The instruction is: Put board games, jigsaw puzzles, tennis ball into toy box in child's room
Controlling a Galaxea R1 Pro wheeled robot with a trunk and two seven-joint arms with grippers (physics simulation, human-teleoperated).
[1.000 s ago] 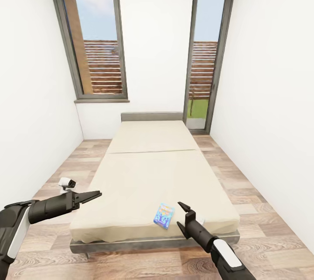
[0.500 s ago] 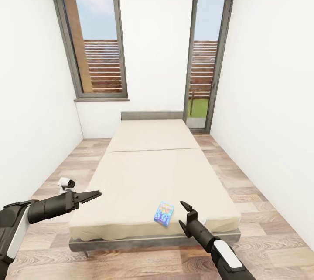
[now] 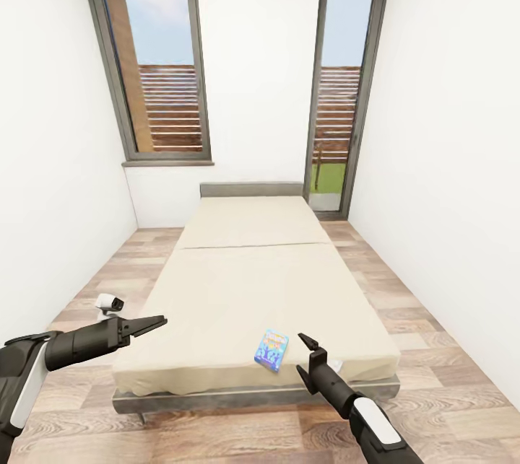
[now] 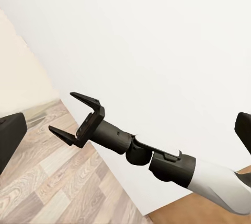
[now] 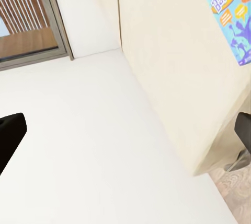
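Blue board game [image 3: 271, 349] lies on bed [image 3: 245, 283], just left of spread, empty right gripper [image 3: 305, 357].

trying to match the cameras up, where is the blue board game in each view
Head view: the blue board game lies flat near the foot of the bed, just ahead of the open right gripper.
Left wrist view: I can't find it; the right gripper hangs over the wood floor.
Right wrist view: the game is cut off by the picture's edge, on the beige mattress.
Shared landmark: the beige mattress.
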